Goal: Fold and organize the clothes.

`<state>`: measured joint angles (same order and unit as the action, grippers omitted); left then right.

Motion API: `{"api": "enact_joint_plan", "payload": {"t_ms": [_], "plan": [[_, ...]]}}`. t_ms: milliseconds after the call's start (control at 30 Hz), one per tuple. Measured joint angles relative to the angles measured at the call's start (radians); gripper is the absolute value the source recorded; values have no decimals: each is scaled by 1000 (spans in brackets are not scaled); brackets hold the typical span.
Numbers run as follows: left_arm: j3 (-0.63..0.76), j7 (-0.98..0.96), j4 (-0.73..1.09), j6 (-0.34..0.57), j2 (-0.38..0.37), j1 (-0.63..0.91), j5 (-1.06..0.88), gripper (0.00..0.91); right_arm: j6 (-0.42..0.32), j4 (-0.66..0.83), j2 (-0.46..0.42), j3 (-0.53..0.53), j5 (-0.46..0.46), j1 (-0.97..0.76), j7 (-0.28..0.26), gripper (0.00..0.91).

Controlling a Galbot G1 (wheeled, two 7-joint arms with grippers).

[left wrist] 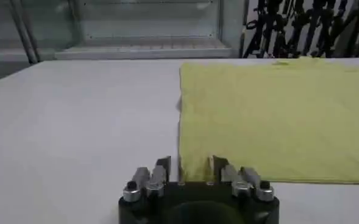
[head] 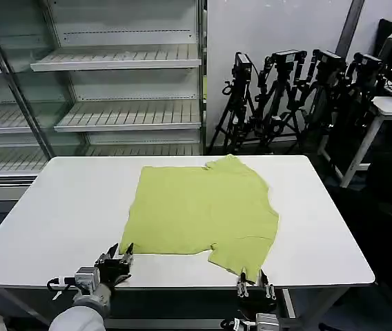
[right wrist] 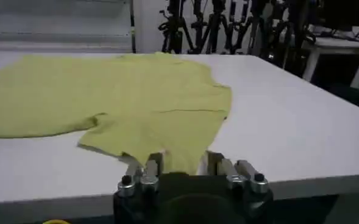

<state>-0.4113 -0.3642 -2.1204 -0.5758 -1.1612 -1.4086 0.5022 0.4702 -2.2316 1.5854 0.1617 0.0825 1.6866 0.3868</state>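
Lime yellow-green short-sleeved cotton T-shirt (head: 199, 210) spread flat, plain side up, across the middle of the white rectangular table (head: 65, 214)

Both arms sit low at the near edge: the left gripper (head: 121, 254) has its fingers parted just off the shirt's near left corner, resting over bare tabletop, while the right gripper (head: 254, 281) is likewise spread, its fingertips either side of the near sleeve's hem where that hangs toward the table edge; neither has closed on the cloth

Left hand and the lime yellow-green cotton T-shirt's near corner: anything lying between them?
Nothing: in the left wrist view the open left hand sits right at the lime yellow-green cotton T-shirt hem, with just bare white table beside it.
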Motion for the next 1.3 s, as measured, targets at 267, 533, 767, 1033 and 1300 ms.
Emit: {"api": "enact_joint_plan", "payload": {"t_ms": [267, 533, 767, 1033, 1300], "plan": [[-13, 0, -24, -2, -5, -21, 16, 20, -34, -36, -6, 0, 7, 24, -22, 0], [-30, 1, -84, -3, -12, -61, 20, 20, -85, -97, -20, -1, 19, 64, -50, 0], [-52, -2, -160, -3, -22, -102, 25, 20, -130, -170, -39, -5, 31, 113, -74, 0], [-92, 0, -262, -3, -29, -145, 31, 20, -190, -229, -63, 21, 0, 125, -95, 0], [-123, 6, -278, -2, -12, -128, 80, 20, -209, -222, -104, 96, -83, 64, -107, 0]]}}
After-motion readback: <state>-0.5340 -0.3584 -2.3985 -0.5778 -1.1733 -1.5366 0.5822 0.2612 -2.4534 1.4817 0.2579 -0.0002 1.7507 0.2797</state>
